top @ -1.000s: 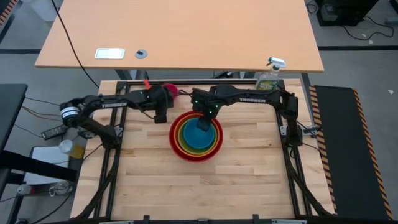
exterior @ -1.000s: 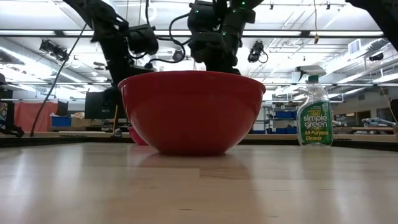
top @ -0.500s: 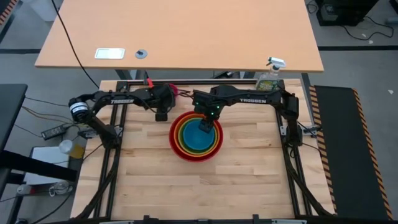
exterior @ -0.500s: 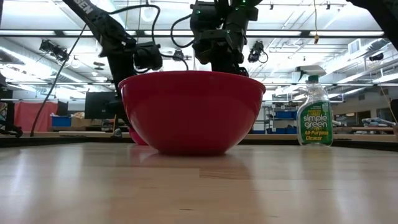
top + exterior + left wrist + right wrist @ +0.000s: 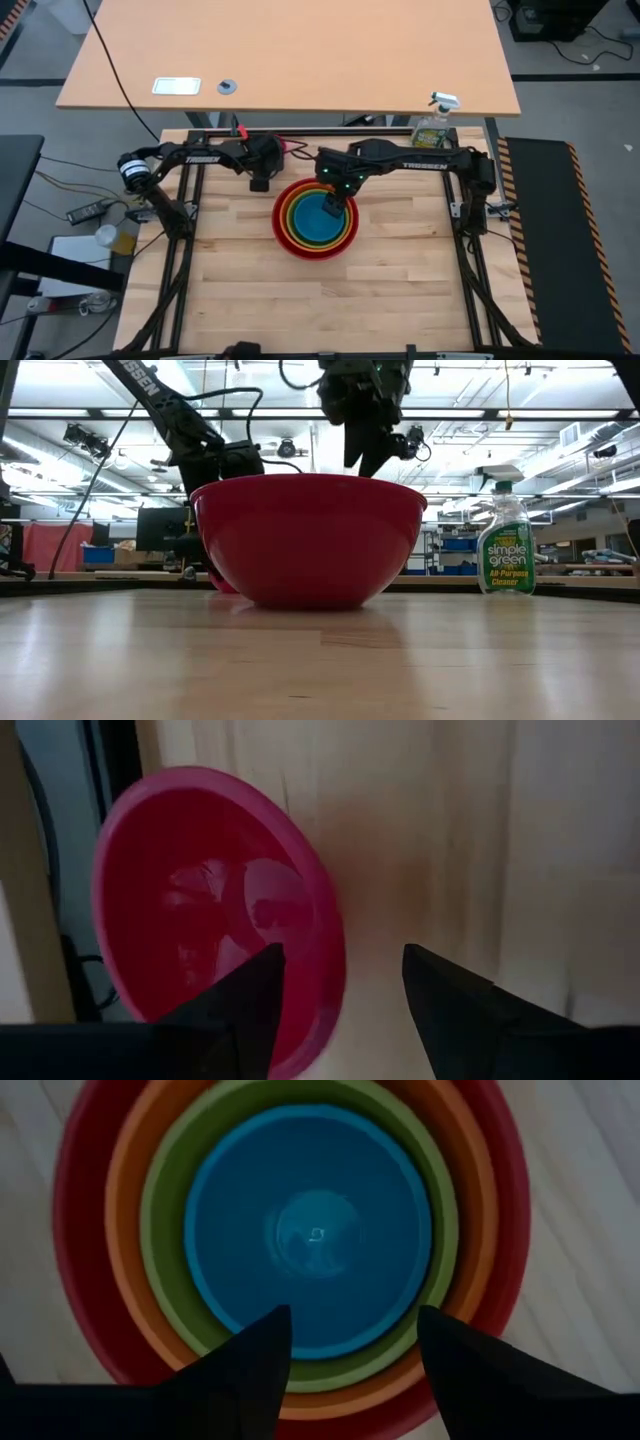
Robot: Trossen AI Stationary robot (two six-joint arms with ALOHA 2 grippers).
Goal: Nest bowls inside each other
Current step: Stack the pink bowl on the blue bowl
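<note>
The red bowl (image 5: 316, 246) stands on the table with the orange bowl (image 5: 126, 1210), the yellow-green bowl (image 5: 162, 1200) and the blue bowl (image 5: 310, 1230) nested inside it. My right gripper (image 5: 350, 1355) hangs open above the blue bowl, its fingers clear of the red rim in the low view (image 5: 365, 445). The small pink bowl (image 5: 200, 910) sits upright near the table's far edge. My left gripper (image 5: 340, 1010) is open just over it, one finger above its hollow and one outside its rim.
A green spray bottle (image 5: 505, 540) stands at the table's far right corner (image 5: 432, 125). The near half of the wooden table (image 5: 320, 310) is bare planks. Dark frame rails run along the table's left and right sides.
My right gripper has risen out of the nested bowls, leaving the blue bowl seated in the stack. My left gripper has sunk toward the pink bowl at the far edge and has rolled a little.
</note>
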